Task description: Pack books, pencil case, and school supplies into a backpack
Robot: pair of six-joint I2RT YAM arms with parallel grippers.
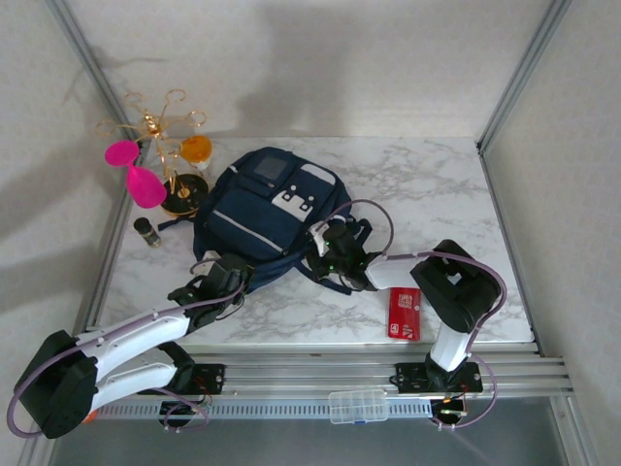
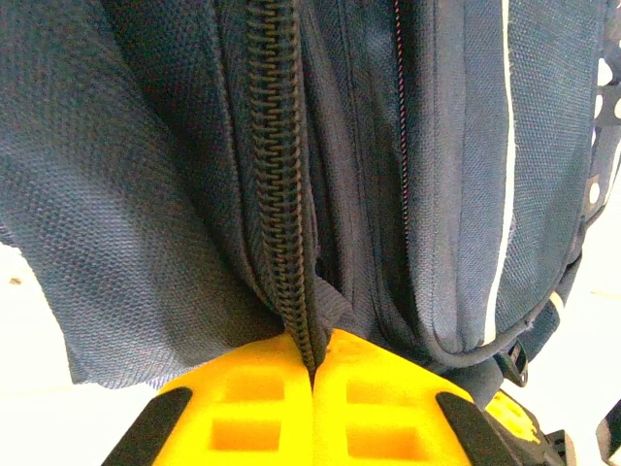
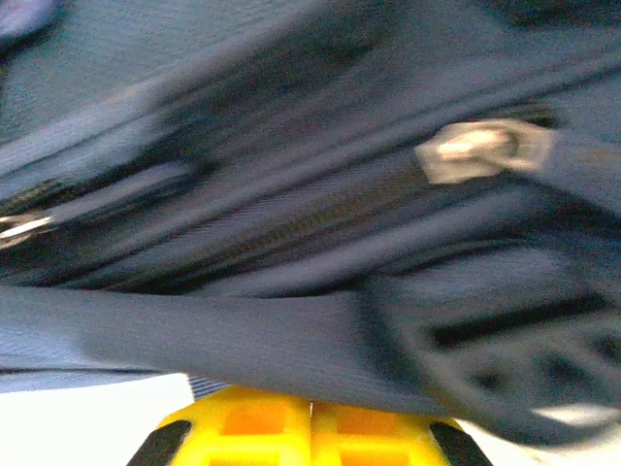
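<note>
Left gripper (image 2: pixel 312 348): jaws together, pinching the zipper (image 2: pixel 281 194) edge of the backpack (image 1: pixel 267 209), which lies mid-table. Thin pinch, so the fabric may slip under pull.
Right gripper (image 3: pixel 310 408): jaws together below a strap (image 3: pixel 243 340), hold unclear. Zipper pull (image 3: pixel 480 150) lies free, so the bag could drag.

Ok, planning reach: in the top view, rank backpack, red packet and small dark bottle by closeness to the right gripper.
1. backpack, at the right gripper.
2. red packet, near front edge.
3. small dark bottle, far left.
</note>
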